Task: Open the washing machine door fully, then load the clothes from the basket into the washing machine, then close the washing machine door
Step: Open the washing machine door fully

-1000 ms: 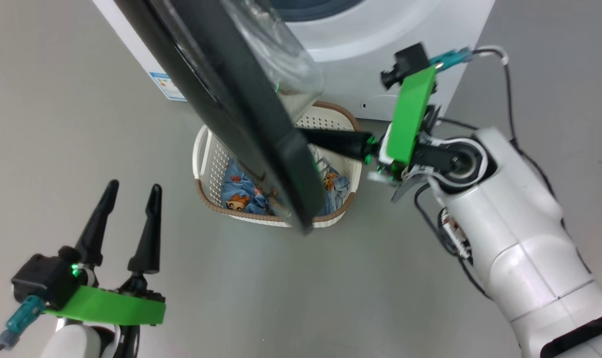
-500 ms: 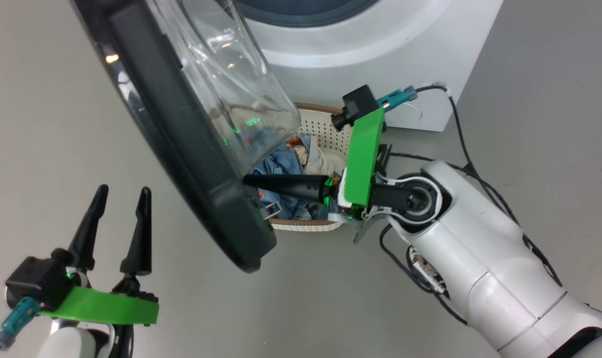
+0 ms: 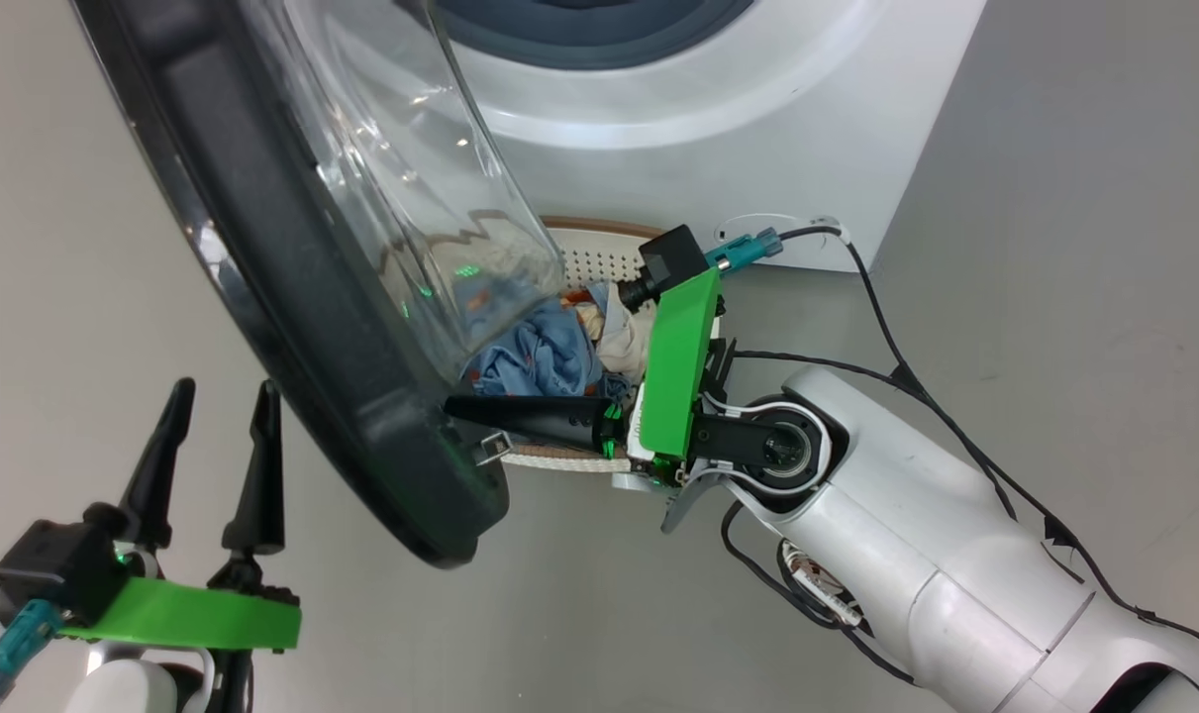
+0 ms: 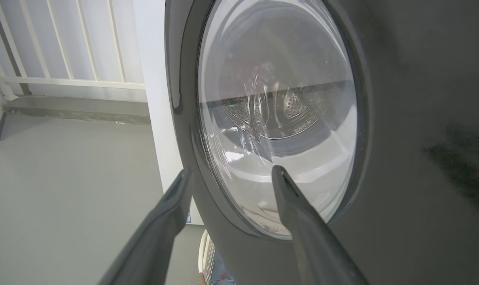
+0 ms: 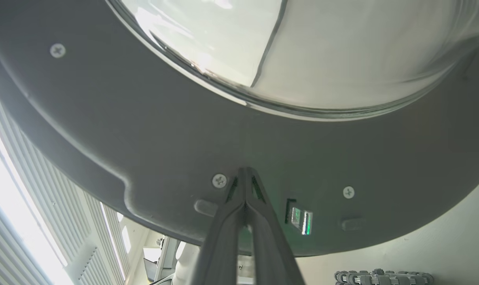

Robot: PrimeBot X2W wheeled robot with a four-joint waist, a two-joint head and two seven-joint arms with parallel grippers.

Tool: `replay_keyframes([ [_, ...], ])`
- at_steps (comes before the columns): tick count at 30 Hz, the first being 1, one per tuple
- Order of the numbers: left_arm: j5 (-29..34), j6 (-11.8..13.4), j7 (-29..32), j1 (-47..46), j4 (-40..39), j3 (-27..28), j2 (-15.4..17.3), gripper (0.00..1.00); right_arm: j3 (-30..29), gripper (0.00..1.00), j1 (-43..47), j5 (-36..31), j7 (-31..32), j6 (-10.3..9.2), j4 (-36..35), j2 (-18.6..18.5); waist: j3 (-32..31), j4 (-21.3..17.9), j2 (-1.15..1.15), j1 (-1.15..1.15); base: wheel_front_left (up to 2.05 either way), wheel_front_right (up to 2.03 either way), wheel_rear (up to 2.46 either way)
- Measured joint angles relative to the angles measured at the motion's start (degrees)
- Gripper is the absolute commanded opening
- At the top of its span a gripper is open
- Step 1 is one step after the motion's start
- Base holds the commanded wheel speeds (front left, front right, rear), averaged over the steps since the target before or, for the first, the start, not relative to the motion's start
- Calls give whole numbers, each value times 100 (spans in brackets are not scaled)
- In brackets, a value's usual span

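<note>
Grey floor [image 3: 609, 614], bare concrete look. A white railing [image 4: 65, 81] ran behind in the left wrist view. The washer [image 3: 757, 149] stood at the top of the head view, its door [image 3: 292, 327] swung out over the floor. The right hand [image 3: 455, 407] was clenched on nothing, tips against the door's inner rim beside a screw. The left hand [image 3: 225, 388] was released and hung apart from the door's outer face. The basket [image 3: 599, 259] sat before the washer with clothes [image 3: 545, 352] inside. The door hid the basket's left part. The washer's opening was cut off at the top.
</note>
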Motion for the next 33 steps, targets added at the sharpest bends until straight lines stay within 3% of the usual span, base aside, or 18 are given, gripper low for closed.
replay_keyframes([
  [9, 132, 0, 0, 217, 40, 103, 56, 100, -80, 0, 85, 226, -359, 0, -118, -118, -194, -193, 0, 0, 0, 0, 0],
  [33, 466, 0, 1, 1131, 25, 700, 113, 100, -806, 0, 2217, 571, -1549, 0, -1458, -808, -1050, -984, 0, 0, 0, 0, 0],
])
